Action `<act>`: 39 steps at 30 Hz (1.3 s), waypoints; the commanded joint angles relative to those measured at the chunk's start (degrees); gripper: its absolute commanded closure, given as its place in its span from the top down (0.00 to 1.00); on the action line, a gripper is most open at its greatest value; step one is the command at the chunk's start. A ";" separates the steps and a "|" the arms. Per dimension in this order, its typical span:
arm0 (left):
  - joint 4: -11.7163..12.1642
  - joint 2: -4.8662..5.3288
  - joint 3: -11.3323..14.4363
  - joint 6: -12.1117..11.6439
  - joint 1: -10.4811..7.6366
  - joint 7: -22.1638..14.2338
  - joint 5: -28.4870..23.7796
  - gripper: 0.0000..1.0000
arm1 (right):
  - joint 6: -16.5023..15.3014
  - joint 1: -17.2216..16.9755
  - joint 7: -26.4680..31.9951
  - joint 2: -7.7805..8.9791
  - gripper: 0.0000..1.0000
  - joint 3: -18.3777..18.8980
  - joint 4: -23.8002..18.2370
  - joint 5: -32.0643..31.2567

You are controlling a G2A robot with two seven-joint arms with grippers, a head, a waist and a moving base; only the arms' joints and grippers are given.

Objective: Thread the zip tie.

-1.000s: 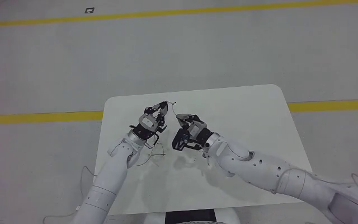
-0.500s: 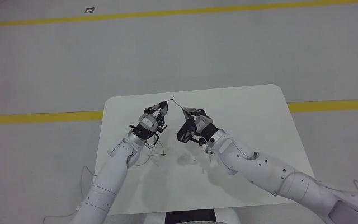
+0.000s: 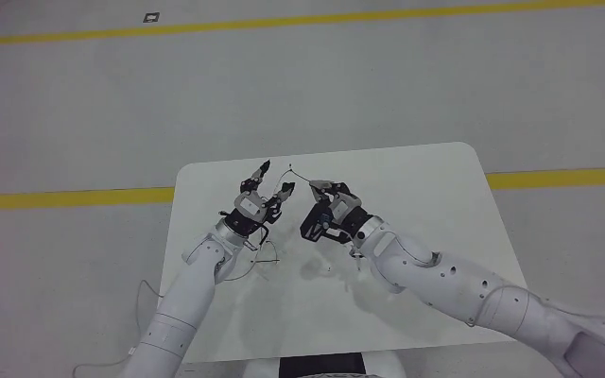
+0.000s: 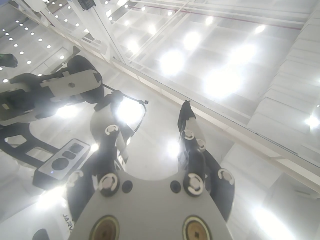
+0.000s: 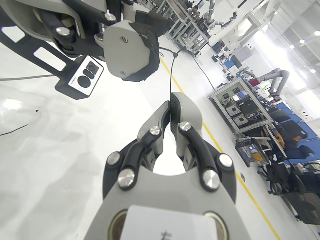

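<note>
A thin black zip tie (image 3: 299, 177) is held above the white table (image 3: 425, 180) by my right gripper (image 3: 319, 197), which is shut on its strap. In the right wrist view the strap (image 5: 171, 76) rises from the closed right gripper (image 5: 171, 99) to its small head, then bends toward the left gripper (image 5: 152, 38). My left gripper (image 3: 274, 181) stands open just beside the tie, its two fingers spread wide. From the left wrist view the tie (image 4: 143, 112) curves between the open left gripper (image 4: 150, 118) and the right gripper (image 4: 108, 101), touching neither left finger.
Several loose black ties (image 3: 260, 257) lie on the table under the left forearm. A clear plastic bag (image 5: 15, 111) lies flat on the table nearby. The table's far edge (image 3: 321, 153) is close behind both grippers.
My left gripper has opened and let go of the zip tie. The right gripper moved up and slightly away, keeping the tie.
</note>
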 commanded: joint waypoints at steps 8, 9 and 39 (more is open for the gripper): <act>0.00 0.00 0.00 0.00 0.00 0.00 0.00 0.25 | 0.01 -0.16 -0.79 0.45 0.00 -0.56 -0.99 0.00; 0.00 0.00 0.00 0.00 0.00 0.00 0.00 0.25 | -0.05 -0.38 -0.93 0.44 0.00 -0.34 -1.06 0.00; 0.00 0.00 0.00 0.00 0.00 0.00 0.00 0.18 | -9.04 -9.99 -1.03 -2.88 0.00 12.28 -1.58 4.86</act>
